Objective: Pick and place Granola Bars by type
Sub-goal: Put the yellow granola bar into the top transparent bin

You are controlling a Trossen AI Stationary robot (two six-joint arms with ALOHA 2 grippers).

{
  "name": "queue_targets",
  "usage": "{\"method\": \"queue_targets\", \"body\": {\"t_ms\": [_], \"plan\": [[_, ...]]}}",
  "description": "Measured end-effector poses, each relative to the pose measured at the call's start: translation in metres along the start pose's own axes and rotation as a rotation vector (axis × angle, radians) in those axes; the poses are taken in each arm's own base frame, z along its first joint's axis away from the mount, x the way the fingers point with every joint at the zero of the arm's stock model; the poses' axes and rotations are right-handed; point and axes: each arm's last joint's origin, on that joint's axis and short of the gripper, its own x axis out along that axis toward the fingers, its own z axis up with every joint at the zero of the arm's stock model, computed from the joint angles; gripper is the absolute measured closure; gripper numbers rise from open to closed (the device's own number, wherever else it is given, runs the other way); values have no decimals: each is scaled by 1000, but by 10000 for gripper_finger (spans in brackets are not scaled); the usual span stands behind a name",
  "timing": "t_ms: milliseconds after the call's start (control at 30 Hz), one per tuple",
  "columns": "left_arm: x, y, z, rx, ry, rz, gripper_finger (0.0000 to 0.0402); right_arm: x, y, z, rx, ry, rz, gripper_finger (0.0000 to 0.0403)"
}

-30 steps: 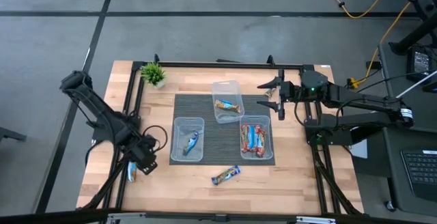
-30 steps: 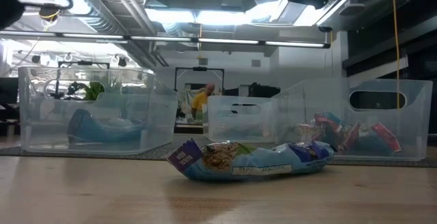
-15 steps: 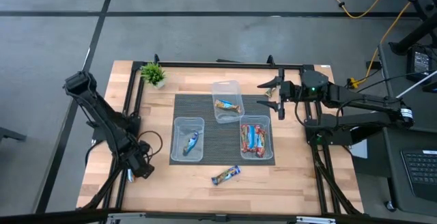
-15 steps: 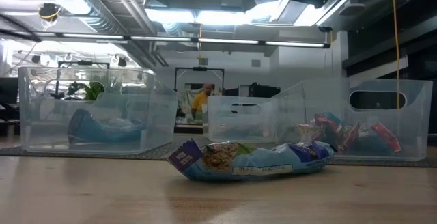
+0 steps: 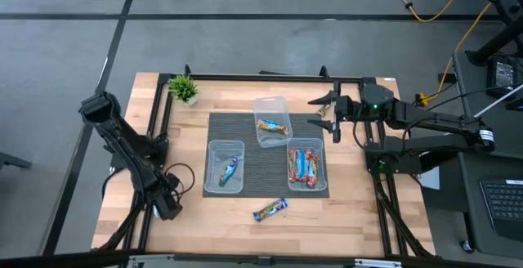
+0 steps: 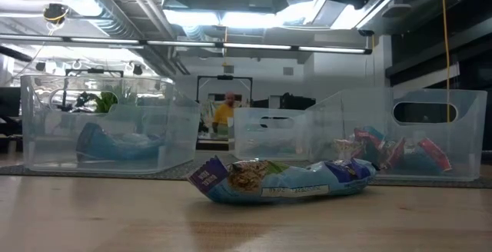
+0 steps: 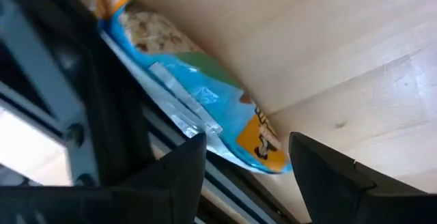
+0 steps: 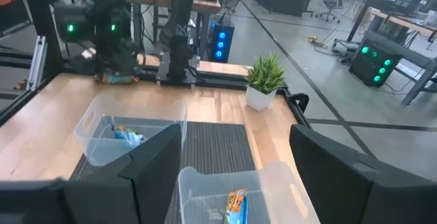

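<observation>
Blue bar point(image 7: 194, 98) at the table's left edge: hidden from the high view under the left gripper point(image 5: 166, 205), lying alongside a frame rail point(image 7: 102, 115) in the left wrist view. Wrapper print too blurred to read. Bars in right tub point(image 5: 306, 168): piled, count unclear. Bar in far tub point(image 8: 235, 207): cut off by the right wrist picture's edge. Person point(image 6: 224, 111) in the low view: head and upper body visible between tubs.

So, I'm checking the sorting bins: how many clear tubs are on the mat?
3: left tub with a blue bar, middle tub farther back, right tub holding red bars.
</observation>
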Motion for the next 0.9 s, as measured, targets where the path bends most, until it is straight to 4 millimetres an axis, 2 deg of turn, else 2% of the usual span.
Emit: {"method": "queue_targets", "body": {"t_ms": [267, 433, 567, 733, 900], "plan": [[20, -8, 4, 6, -24, 85, 201, 0, -1, 4, 17, -40, -8, 128], [27, -12, 5, 13, -18, 103, 218, 0, -1, 4, 17, -40, -8, 128], [27, -11, 5, 6, -22, 97, 258, 0, -1, 4, 17, -40, -8, 128], [26, -12, 4, -9, -23, 80, 331, 0, -1, 4, 17, -39, -8, 128], [15, -12, 10, -33, -21, 26, 390, 0, -1, 4, 17, -38, -8, 128]]}}
